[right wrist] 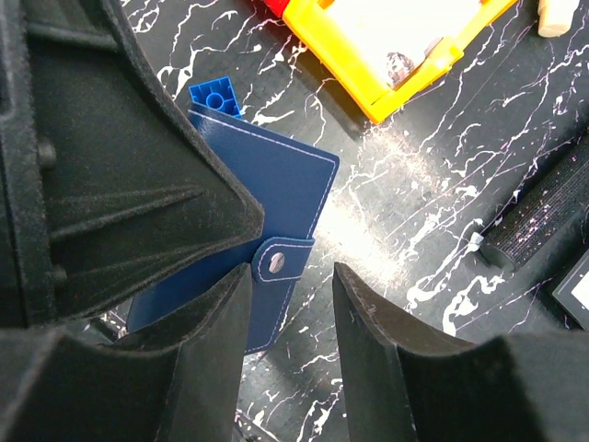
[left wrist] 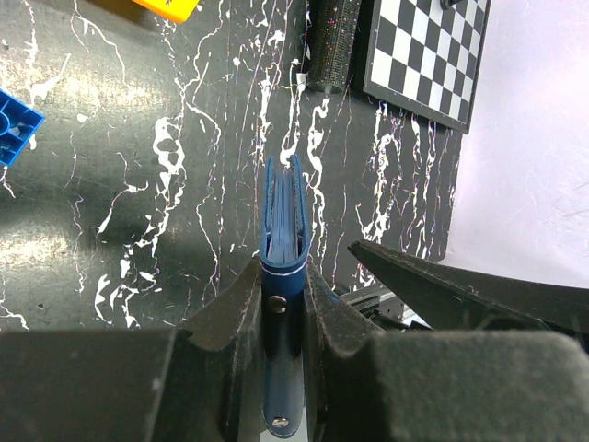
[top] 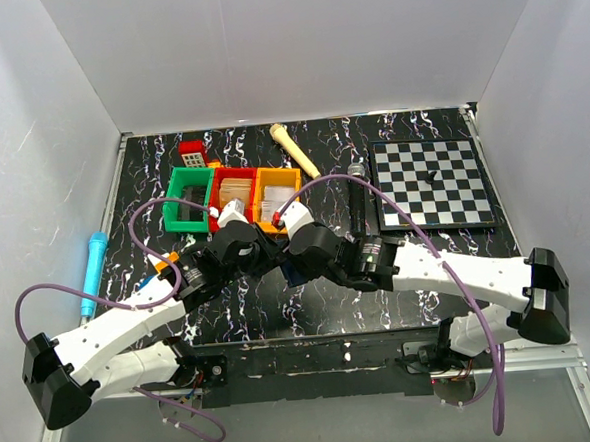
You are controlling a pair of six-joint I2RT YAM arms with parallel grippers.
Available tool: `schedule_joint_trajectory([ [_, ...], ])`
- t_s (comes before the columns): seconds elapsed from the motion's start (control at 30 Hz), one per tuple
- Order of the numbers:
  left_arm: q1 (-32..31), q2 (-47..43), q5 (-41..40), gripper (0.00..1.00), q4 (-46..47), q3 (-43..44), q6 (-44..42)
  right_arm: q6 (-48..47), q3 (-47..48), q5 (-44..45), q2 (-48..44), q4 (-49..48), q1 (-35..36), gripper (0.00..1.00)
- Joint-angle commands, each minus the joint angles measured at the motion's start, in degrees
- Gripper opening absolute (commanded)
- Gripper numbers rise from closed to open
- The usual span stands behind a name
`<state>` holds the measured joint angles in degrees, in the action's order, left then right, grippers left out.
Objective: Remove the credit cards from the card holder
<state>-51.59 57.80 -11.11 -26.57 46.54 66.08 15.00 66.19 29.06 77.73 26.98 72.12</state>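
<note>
- A light blue tube [top: 93, 268] lay against the left wall, at the edge of the black marbled surface [top: 281, 317]
- The left gripper [left wrist: 283, 276] had its fingers [left wrist: 235, 308] pinching the card holder [left wrist: 283, 221], which stood on edge above the surface, near the middle of it
- The card holder was folded shut, with its snap tab [right wrist: 278, 263] wrapped over the edge nearest the left wrist camera
- A small blue toy block [right wrist: 215, 96] sat on the surface just behind the card holder in the right wrist view
- Behind both grippers stood a row of bins: green [top: 174, 200], red [top: 218, 194] and orange [top: 262, 198]
- The right gripper [right wrist: 293, 285] faced the flat side of the card holder with its fingers [right wrist: 363, 313] spread apart; the snap tab lay at the gap between them, and neither finger clamped it
- A black microphone [top: 358, 202] lay to the right of the bins
- A chessboard [top: 433, 182] lay flat at the far right
</note>
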Motion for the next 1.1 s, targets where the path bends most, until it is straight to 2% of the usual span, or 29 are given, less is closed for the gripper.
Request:
schedule_joint_trajectory([
  [0.0,-0.35,-0.06,1.62,0.0,2.22,2.41,0.45,0.02,3.59,1.87,1.28,-0.27,0.48,0.48],
  [0.17,-0.52,-0.05,1.97,0.0,2.66,2.41,0.45,0.81,5.96,5.3,3.56,3.33,0.48,0.42],
  [0.5,-0.53,-0.76,1.71,0.0,2.84,2.59,0.1,1.61,7.19,6.71,5.5,6.06,0.48,0.23],
  [0.8,-0.53,-1.81,1.53,0.0,2.84,2.41,-0.17,2.66,8.16,6.89,6.99,8.7,-0.49,0.23],
  [0.97,-0.61,-2.17,1.45,0.0,2.75,2.32,-0.25,2.84,8.34,6.19,7.43,9.23,-0.84,0.32],
  [1.07,-0.61,-2.08,1.45,0.0,2.84,2.23,-0.25,2.84,8.34,5.84,7.43,9.32,-0.93,0.32],
])
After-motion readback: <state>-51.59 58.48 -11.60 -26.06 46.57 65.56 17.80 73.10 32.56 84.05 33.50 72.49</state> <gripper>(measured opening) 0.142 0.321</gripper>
